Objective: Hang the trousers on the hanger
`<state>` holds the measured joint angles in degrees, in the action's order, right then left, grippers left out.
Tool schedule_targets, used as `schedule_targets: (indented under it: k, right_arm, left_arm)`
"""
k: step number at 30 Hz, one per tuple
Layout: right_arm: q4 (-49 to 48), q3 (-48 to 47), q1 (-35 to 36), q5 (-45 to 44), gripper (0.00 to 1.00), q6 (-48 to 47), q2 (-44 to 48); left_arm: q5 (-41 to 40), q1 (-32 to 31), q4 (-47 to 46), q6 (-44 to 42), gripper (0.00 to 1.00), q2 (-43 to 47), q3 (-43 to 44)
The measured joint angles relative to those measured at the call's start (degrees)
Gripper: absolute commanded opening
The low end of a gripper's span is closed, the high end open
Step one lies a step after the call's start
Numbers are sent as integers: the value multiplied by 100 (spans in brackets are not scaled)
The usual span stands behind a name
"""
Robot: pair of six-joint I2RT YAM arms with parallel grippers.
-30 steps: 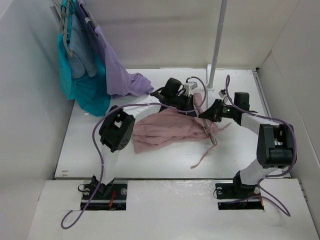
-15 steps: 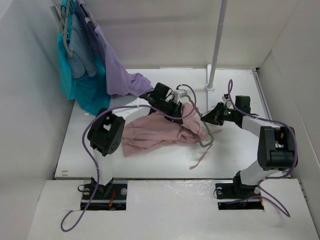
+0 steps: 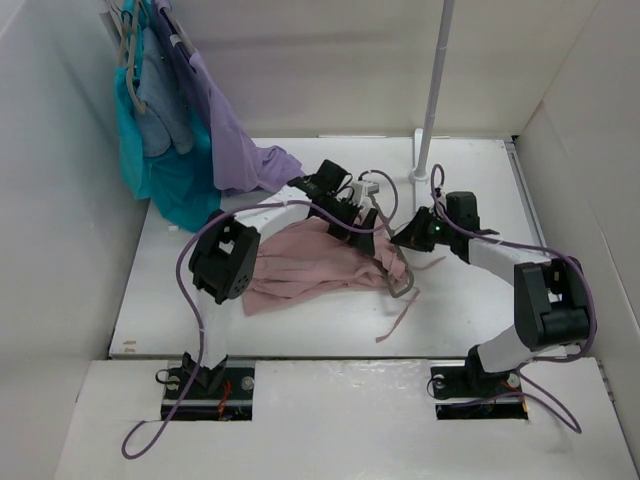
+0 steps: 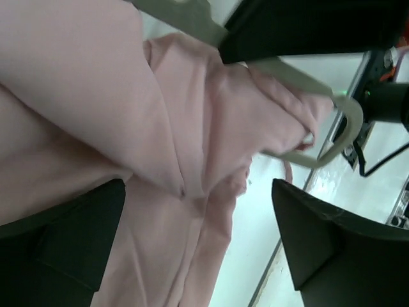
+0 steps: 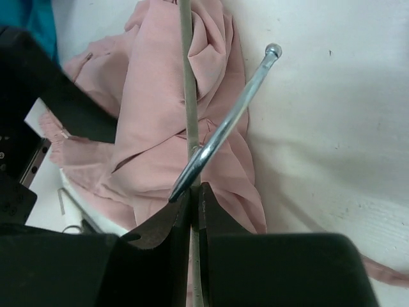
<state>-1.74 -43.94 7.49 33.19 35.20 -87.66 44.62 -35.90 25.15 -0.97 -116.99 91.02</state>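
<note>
The dusty-pink trousers (image 3: 300,265) lie crumpled on the white table (image 3: 200,300) between the two arms. The thin grey hanger (image 3: 402,288) runs through their right end, with its rounded corner sticking out. My left gripper (image 3: 365,222) hovers just over the trousers (image 4: 160,128), open wide, with only loose fabric between its fingers (image 4: 64,249). In the left wrist view the hanger (image 4: 300,77) crosses above the cloth. My right gripper (image 5: 196,188) is shut on the hanger's slim bar (image 5: 187,77) beside the silver hook (image 5: 236,115), above the trousers (image 5: 153,109).
A teal garment (image 3: 165,185) and a lilac garment (image 3: 235,150) hang at the back left, the lilac one trailing onto the table. A white pole (image 3: 432,90) stands at the back centre. A pink drawstring (image 3: 400,315) trails toward the front. White walls enclose the table.
My left gripper has opened and let go of the trousers. Trousers and hanger have shifted left over the last second, and the right gripper followed with the hanger.
</note>
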Motion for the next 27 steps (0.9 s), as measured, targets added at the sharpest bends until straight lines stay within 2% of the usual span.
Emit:
schedule_targets:
  k: [8,9,10,11,13,15,17,27]
  right_arm:
    - [-197,83,527,-678,0,-4,44]
    - [-210,83,555,-730,0,-2,46]
    - [-219,85,579,-778,0,0,57]
    - [-219,85,597,-813,0,0,68]
    - [-219,85,616,-866,0,0,87]
    - [-219,85,647,-901,0,0,90]
    - [-219,85,667,-914,0,0,90]
    - [-129,85,494,-887,0,11,120]
  left_arm:
    - [-656,-42,243,332,100,-501,603]
    - [-807,-52,295,341,95,-564,778]
    - [-931,-66,313,356,89,-634,931]
    - [-1047,-74,308,358,70,-706,1058]
    - [-1193,-87,299,358,42,-811,1161]
    - [-1224,-90,321,319,18,-898,1165]
    - [-1209,-87,334,299,0,-994,1174]
    - [-793,-98,481,-317,0,-1029,1226]
